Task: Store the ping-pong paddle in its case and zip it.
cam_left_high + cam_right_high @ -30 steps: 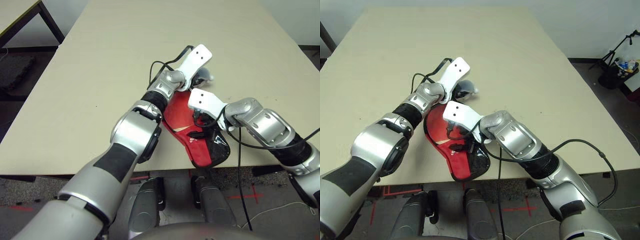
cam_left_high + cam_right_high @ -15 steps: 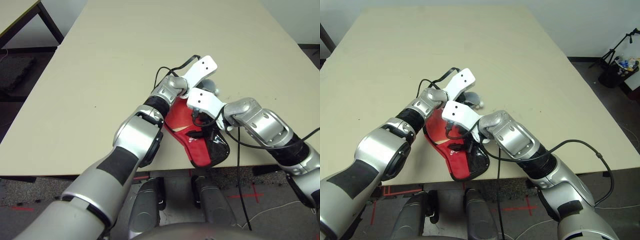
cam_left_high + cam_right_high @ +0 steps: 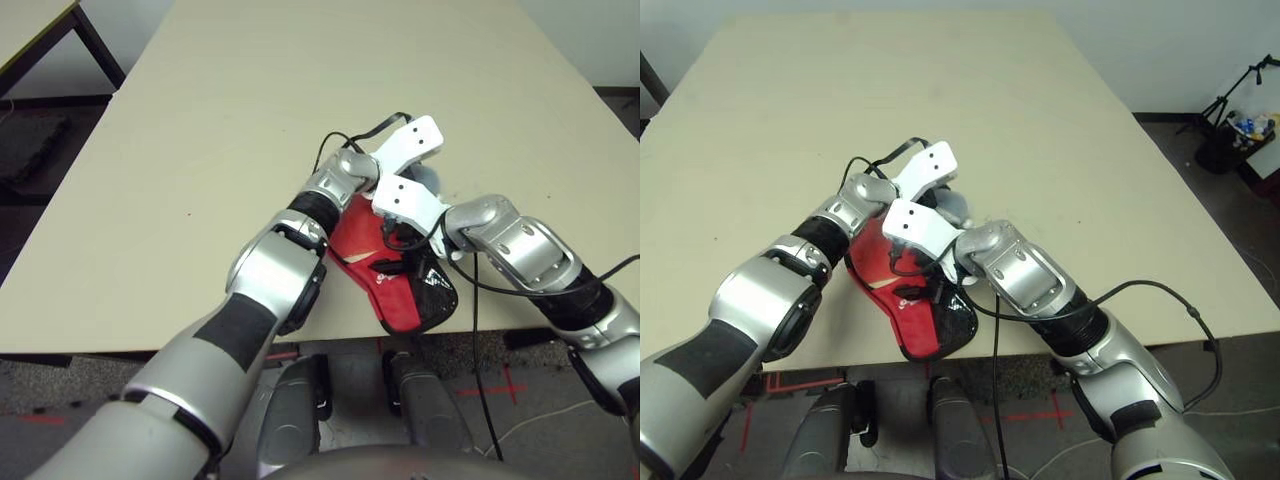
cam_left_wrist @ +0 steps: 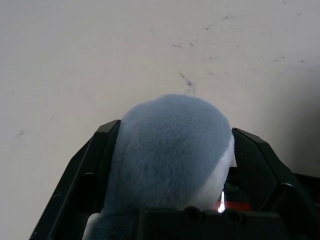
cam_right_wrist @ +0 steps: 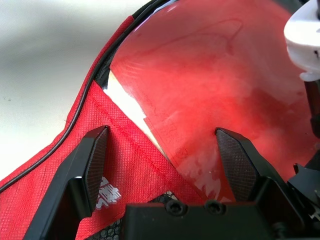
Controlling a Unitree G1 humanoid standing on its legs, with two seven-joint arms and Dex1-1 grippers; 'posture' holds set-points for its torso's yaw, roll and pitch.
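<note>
At the tabletop's near edge lies the case, unzipped, the ping-pong paddle inside, long axis running lower right. The right end effector, released, hangs directly over it; the left end effector, released, sits just beyond.

Both silver forearms reach forward and converge near the table's near edge. The left arm extends diagonally from lower left, its white wrist housing just beyond that of the right arm. The left gripper has its black fingers spread wide. The right arm enters from lower right, wrist bent inward; the right gripper points downward, fingers wide apart.
</note>
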